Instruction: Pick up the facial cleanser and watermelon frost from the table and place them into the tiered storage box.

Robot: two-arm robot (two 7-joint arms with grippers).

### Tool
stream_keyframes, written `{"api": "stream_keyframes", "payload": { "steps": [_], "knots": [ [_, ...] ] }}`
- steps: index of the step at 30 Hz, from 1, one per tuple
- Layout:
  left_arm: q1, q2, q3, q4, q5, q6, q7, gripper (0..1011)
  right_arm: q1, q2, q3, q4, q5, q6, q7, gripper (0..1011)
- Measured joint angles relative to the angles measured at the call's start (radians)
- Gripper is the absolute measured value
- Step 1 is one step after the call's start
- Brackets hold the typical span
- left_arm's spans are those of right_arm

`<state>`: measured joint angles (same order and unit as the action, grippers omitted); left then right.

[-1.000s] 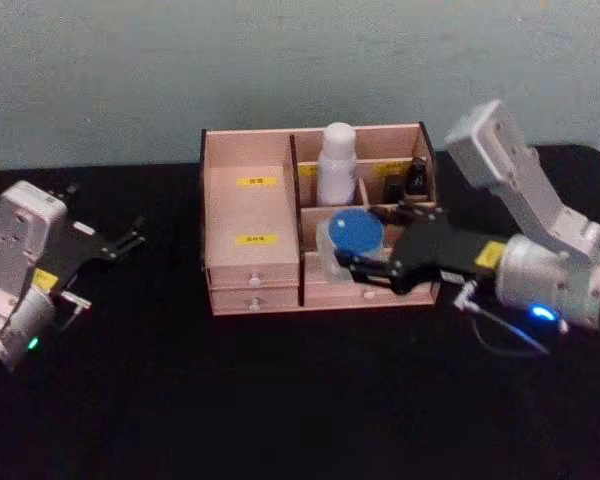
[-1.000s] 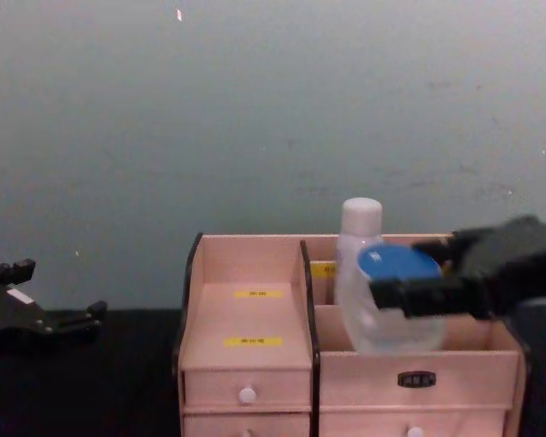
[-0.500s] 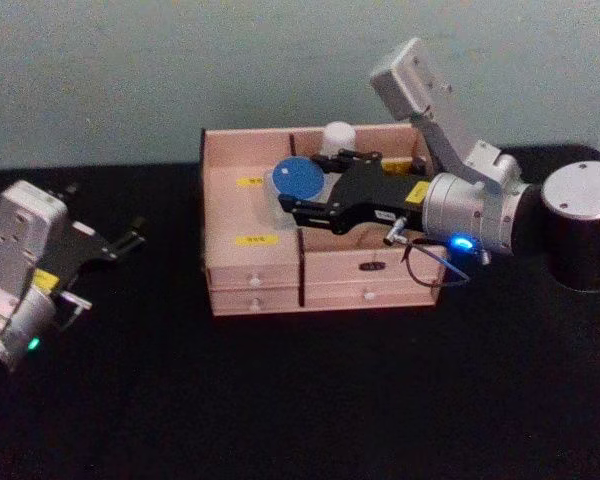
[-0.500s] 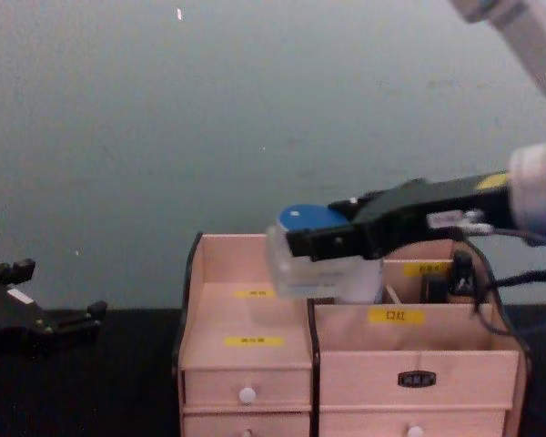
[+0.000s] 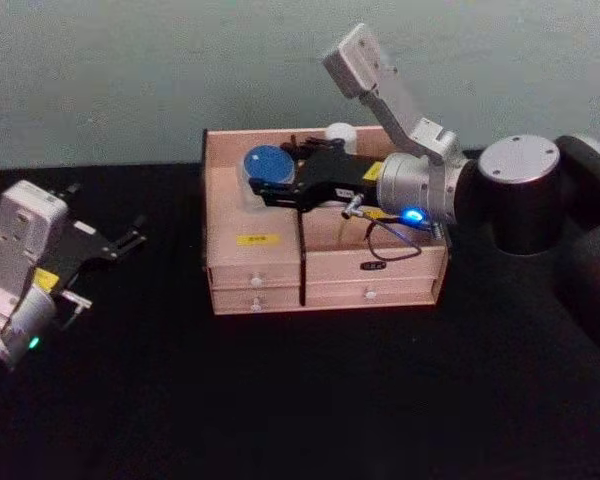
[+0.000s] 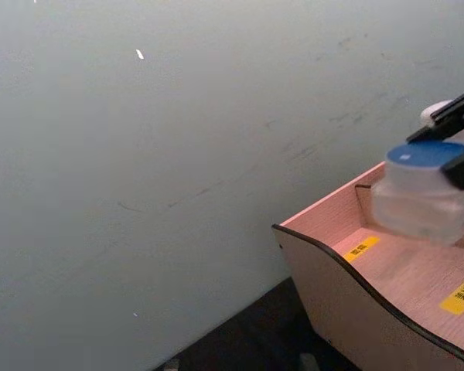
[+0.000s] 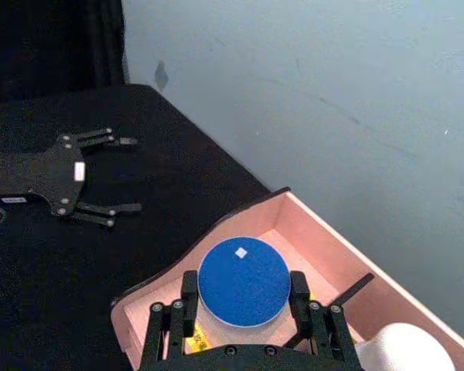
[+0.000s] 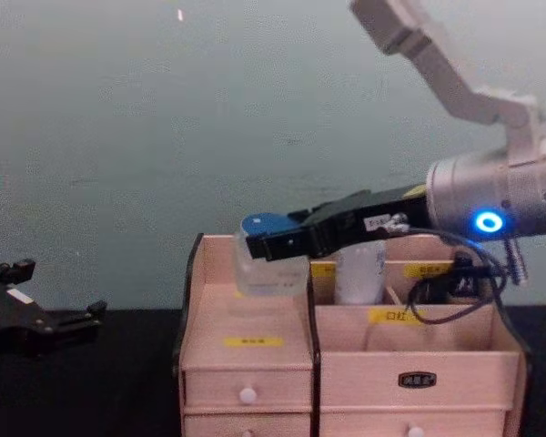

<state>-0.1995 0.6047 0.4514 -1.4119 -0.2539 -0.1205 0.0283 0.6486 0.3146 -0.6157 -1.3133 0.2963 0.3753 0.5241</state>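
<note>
The yellow labels (image 5: 257,239) on the tiered storage box (image 5: 330,268) are too small to read.

Right arm (image 5: 435,185) reaches across toward the robot's left with its wrist level, and the right gripper (image 5: 272,180) has its fingers pinched on a blue-lidded jar (image 5: 263,162). Left arm (image 5: 18,275) sits low at the left, with the left gripper (image 5: 108,268) spread wide and holding nothing.
</note>
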Motion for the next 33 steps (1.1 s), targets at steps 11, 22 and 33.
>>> {"api": "stream_keyframes", "payload": {
  "steps": [11,22,33],
  "knots": [
    [0.000,0.000,0.000,0.000,0.000,0.000,0.000,1001,0.022,-0.034,-0.021,0.070,-0.015,0.019,-0.001,718],
    [0.000,0.000,0.000,0.000,0.000,0.000,0.000,1001,0.031,-0.052,-0.029,0.098,-0.021,0.032,0.009,718],
    [0.000,0.000,0.000,0.000,0.000,0.000,0.000,1001,0.041,-0.059,-0.035,0.112,-0.024,0.052,0.017,718]
  ]
}}
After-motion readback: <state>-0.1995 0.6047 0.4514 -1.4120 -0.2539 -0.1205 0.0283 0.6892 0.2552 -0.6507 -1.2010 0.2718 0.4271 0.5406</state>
